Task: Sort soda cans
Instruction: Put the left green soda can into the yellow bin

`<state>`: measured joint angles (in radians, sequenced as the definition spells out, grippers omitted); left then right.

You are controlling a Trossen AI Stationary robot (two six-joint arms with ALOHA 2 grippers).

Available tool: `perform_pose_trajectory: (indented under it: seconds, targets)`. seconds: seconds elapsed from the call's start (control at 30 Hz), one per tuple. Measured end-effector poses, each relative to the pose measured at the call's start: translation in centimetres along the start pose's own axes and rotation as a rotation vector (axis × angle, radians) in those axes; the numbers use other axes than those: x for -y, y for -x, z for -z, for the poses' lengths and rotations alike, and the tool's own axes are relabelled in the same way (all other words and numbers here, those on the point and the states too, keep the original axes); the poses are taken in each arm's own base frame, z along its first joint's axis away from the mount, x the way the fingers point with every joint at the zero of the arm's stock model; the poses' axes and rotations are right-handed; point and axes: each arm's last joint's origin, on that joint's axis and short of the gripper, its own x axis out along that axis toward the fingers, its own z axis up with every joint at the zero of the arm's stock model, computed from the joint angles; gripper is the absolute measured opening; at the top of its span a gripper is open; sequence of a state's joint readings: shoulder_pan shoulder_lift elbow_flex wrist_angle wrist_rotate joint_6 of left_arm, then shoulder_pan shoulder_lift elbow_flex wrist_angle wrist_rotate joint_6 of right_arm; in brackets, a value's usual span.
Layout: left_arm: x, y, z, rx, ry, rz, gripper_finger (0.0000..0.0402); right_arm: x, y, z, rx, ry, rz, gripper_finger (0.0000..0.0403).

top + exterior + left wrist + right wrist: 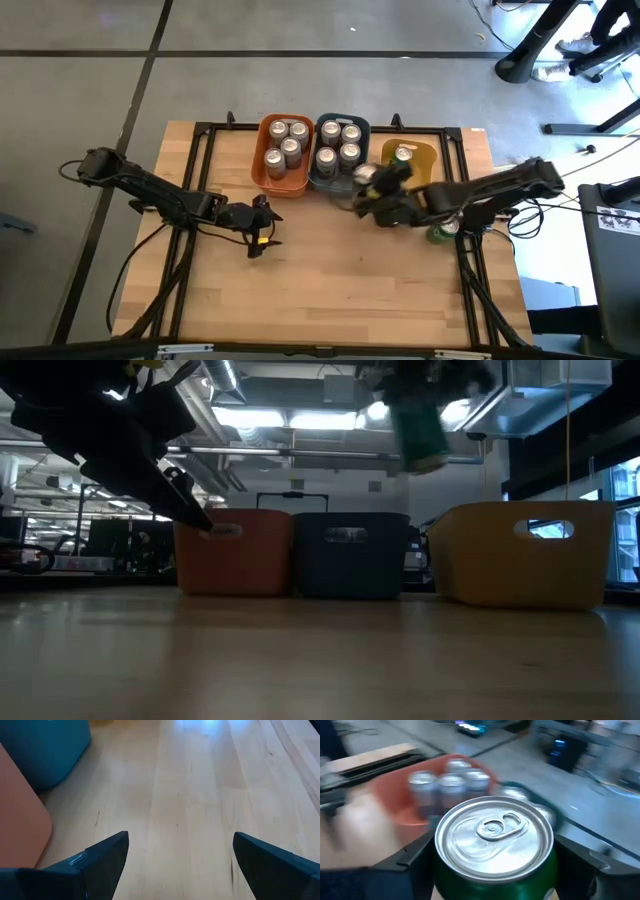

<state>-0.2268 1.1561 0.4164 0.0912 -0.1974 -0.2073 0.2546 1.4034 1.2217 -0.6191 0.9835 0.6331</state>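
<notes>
Green can (pixel 495 850) clamped in right gripper (pixel 495 870), aloft near yellow bin (pixel 420 160). Left gripper (pixel 177 862) agape, idle over table. Risk: slipping mid-swing, or landing in the wrong bin.

Past your left claw (pixel 177 865) you see its two dark fingers (pixel 107 857) spread wide apart with nothing between them but bare light wood counter (pixel 200 795). The blue bin (pixel 47 747) stands on that counter, a rounded corner turned toward the claw. The orange bin (pixel 20 820) sits just beside the blue bin, nearer the claw, its corner close to one finger.
</notes>
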Motion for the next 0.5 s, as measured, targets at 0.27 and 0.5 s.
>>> perform_pose_trajectory:
  seconds: [0.27,0.5]
  targets:
    - [0.0,0.0,0.0,-0.001,-0.005,-0.001,0.0347,4.5,2.1,2.2,-0.046,-0.113,0.139,0.0290]
    - [0.0,0.0,0.0,0.000,-0.010,-0.001,0.0347,4.9,1.5,7.2,-0.064,-0.217,0.166,0.0290]
